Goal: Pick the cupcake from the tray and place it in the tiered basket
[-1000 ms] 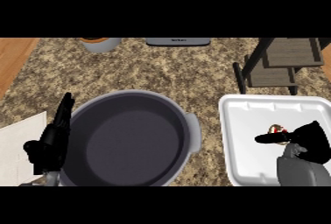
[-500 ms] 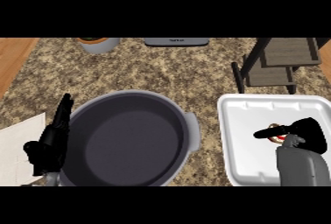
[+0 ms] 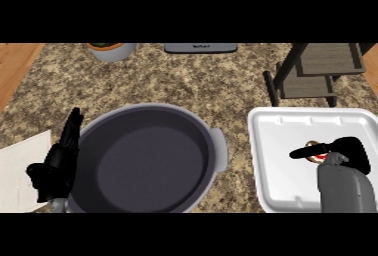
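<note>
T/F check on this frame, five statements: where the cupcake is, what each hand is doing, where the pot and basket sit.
1. The cupcake is in the tiered basket. False: it is on the white tray, mostly hidden by the right hand.
2. The right hand is over the tray, at the cupcake. True.
3. The left hand holds the cupcake. False: it rests open at the left rim of the grey pot.
4. The pot sits left of the tray. True.
5. The tiered basket stands at the counter's near left corner. False: it is at the far right, behind the tray.
</note>
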Controlling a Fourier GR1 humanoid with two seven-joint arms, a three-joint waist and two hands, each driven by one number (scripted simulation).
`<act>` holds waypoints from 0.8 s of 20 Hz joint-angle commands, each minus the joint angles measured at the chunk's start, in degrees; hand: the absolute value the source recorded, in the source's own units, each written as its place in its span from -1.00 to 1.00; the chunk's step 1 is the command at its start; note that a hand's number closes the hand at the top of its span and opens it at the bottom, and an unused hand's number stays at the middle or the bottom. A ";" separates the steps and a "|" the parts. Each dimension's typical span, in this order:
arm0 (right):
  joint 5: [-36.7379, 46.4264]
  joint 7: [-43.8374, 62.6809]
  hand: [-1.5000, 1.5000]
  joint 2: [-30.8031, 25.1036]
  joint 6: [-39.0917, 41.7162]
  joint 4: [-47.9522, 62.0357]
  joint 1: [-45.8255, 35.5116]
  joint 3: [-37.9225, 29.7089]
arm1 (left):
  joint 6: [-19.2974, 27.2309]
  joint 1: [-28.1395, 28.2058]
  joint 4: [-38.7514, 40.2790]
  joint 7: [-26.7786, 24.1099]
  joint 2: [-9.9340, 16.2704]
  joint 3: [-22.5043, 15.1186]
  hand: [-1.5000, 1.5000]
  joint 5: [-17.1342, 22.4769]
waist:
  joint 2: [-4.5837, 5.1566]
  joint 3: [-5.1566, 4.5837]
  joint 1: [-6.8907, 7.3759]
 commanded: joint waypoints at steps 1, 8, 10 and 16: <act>-0.96 9.56 -1.00 -0.01 -1.96 2.08 -0.07 0.62 | -1.22 3.42 6.56 2.64 -3.19 -3.00 0.00 1.36 | 1.21 -1.44 -0.06; 0.77 5.15 1.00 -0.02 -2.22 1.67 -0.14 1.26 | -1.80 3.59 8.32 0.97 -3.36 -2.25 0.00 0.69 | 1.06 -1.48 -0.43; 2.22 4.00 1.00 -0.03 -1.11 3.24 -0.29 1.67 | -1.59 2.83 7.90 2.73 -3.53 -2.36 0.00 0.72 | 1.16 -1.46 -0.40; 9.45 1.42 1.00 -0.57 0.98 5.11 -3.00 2.11 | -2.31 3.44 8.19 1.68 -4.10 -2.84 0.00 0.53 | 1.21 -1.52 -0.27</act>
